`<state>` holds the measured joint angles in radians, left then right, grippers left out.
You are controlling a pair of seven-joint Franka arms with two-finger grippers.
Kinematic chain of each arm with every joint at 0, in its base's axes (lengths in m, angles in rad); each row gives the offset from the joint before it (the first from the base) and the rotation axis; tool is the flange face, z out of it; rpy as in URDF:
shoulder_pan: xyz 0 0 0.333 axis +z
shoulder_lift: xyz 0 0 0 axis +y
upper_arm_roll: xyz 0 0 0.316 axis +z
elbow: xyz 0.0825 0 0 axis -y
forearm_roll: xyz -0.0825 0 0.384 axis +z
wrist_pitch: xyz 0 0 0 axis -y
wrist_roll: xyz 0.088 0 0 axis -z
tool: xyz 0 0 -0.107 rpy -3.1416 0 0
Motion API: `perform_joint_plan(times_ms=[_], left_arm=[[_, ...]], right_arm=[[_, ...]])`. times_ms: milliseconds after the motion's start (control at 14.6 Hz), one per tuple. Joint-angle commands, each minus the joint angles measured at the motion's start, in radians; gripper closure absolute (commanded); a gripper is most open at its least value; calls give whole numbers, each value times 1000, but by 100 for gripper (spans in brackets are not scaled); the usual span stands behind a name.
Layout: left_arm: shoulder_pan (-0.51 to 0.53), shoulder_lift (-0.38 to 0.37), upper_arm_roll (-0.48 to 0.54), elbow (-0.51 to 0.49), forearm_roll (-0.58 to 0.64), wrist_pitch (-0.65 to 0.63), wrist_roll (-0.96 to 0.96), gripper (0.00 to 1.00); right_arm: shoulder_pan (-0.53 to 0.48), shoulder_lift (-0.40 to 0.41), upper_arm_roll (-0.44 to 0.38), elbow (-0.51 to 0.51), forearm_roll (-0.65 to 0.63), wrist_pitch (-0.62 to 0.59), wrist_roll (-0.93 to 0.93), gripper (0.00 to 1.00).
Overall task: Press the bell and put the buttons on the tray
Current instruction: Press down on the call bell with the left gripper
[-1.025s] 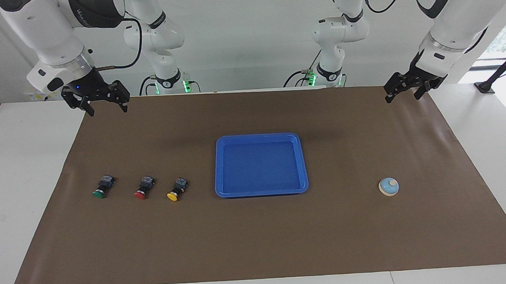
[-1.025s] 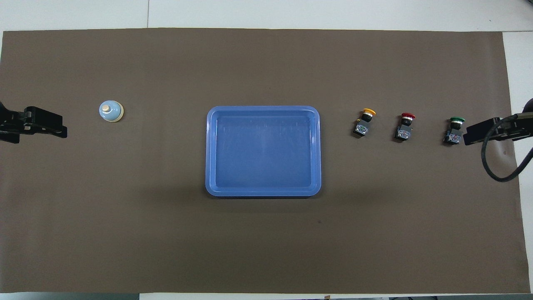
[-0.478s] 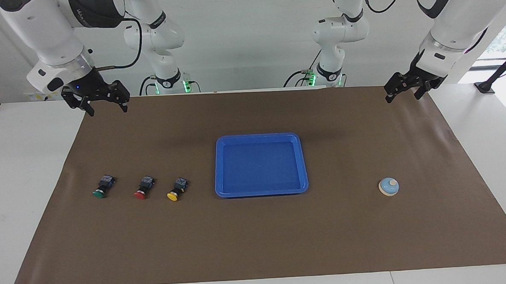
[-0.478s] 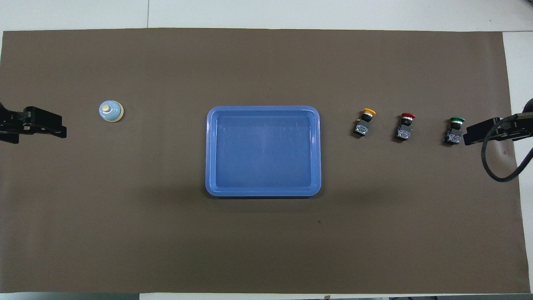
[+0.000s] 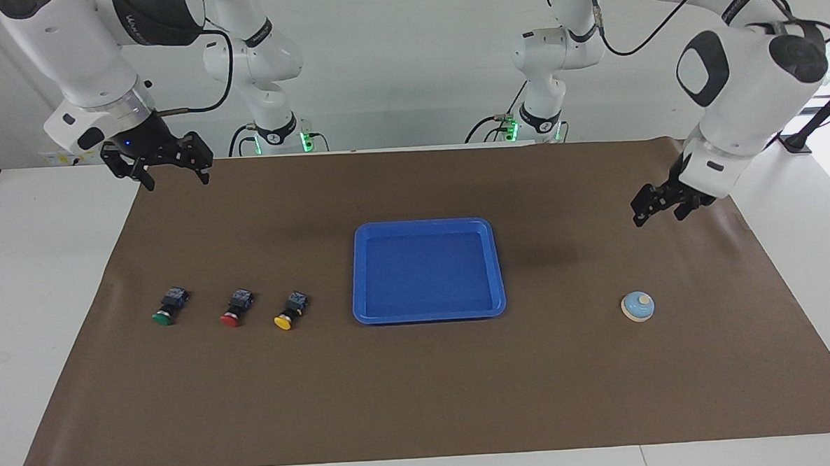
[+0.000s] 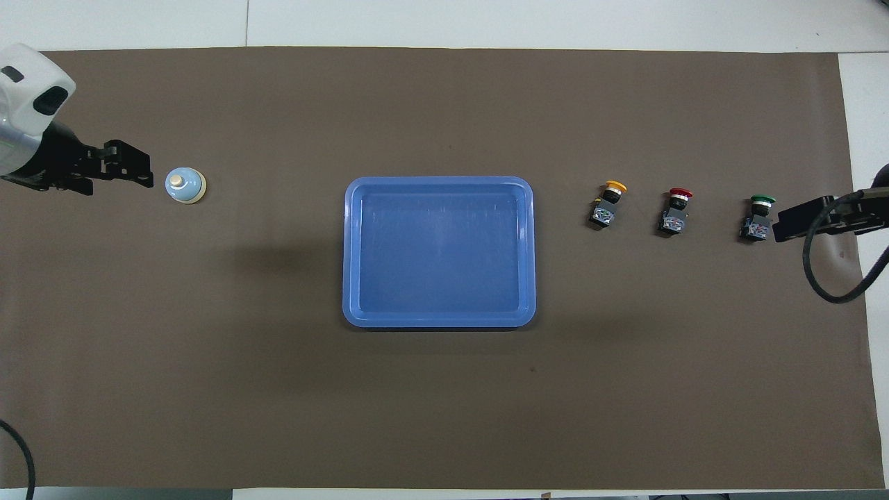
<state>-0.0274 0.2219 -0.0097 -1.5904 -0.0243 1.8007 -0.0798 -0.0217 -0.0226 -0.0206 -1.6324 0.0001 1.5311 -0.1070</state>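
Observation:
The bell stands on the brown mat toward the left arm's end; it also shows in the overhead view. My left gripper is open and empty, up in the air over the mat just beside the bell. The blue tray lies empty mid-table. The green button, red button and yellow button lie in a row toward the right arm's end. My right gripper waits open and empty, raised over the mat's edge, beside the green button in the overhead view.
The brown mat covers most of the white table. Both arm bases stand at the robots' edge. A black cable loop hangs from the right arm over the mat's end.
My left arm has swung out and down over the mat, bringing its gripper close beside the bell. The right arm and all objects have not moved.

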Motion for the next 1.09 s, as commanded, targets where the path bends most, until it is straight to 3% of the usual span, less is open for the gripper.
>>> perform_joint_plan(times_ms=[0, 137, 205, 1025], left_arm=[[40, 82, -4, 14, 15, 119, -2, 32], [50, 141, -4, 21, 17, 158, 3, 83], [53, 163, -4, 21, 12, 199, 3, 100], [53, 240, -4, -36, 10, 348, -5, 100]], right_arm=[[-15, -17, 14, -15, 3, 1, 10, 0], [-15, -17, 14, -15, 3, 1, 10, 0], [-15, -17, 14, -15, 3, 1, 10, 0], [-15, -17, 14, -15, 3, 1, 10, 0]])
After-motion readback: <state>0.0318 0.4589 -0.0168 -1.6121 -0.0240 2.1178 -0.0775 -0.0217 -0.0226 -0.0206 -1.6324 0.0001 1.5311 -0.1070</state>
